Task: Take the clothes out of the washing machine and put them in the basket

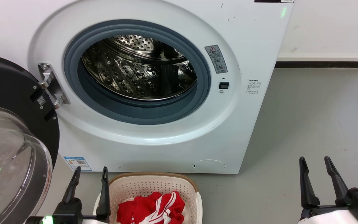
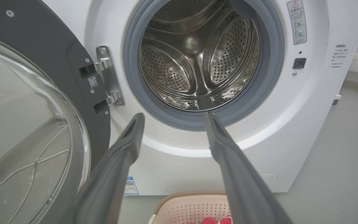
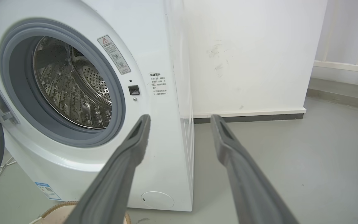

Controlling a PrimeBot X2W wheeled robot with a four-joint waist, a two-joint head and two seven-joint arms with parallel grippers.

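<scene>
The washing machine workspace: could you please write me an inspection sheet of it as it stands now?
Surface: grey floor; the basket stands on it in front of the machine.
Job's things: washing machine with its door swung open to the robot's left; the drum shows no garments; red clothes lie in the basket.
Clutter: nothing seen.
Grippers: left gripper open, holding nothing, beside the basket; right gripper open, holding nothing, over the floor.
Cables: thin pale cable seen through the door's glass.
Surroundings: white wall with dark skirting to the right.
</scene>
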